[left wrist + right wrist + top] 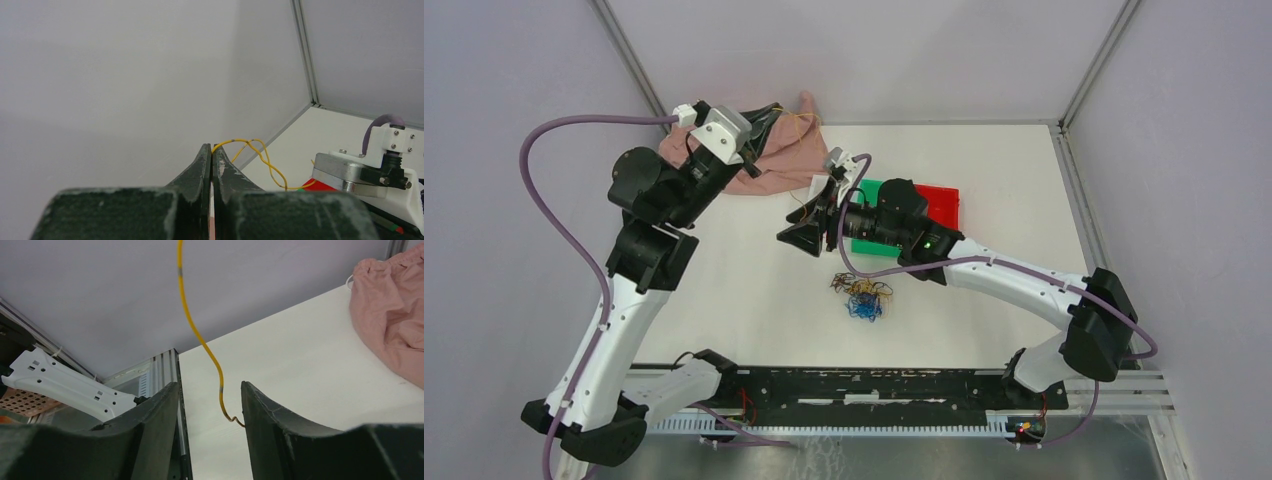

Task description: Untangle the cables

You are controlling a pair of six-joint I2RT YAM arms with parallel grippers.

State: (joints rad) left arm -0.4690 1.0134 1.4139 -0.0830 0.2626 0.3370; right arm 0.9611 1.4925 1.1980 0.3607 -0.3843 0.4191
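The left gripper (212, 148) is pinched tight on the yellow cable (200, 340), which runs steeply down into the gap of the half-spread right gripper (209, 387), touching one finger. The other cables (864, 297) lie bunched on the table (744, 300).

Robot lab cell here, no question: plain grey walls (874, 50) box in the space beyond the right gripper (796, 236), joined by aluminium posts (1101, 60). Below it lies a white table (754, 300). At its near edge, two white arms (614, 340) stand bolted to a black rail (874, 385), trailing purple leads (554, 200).
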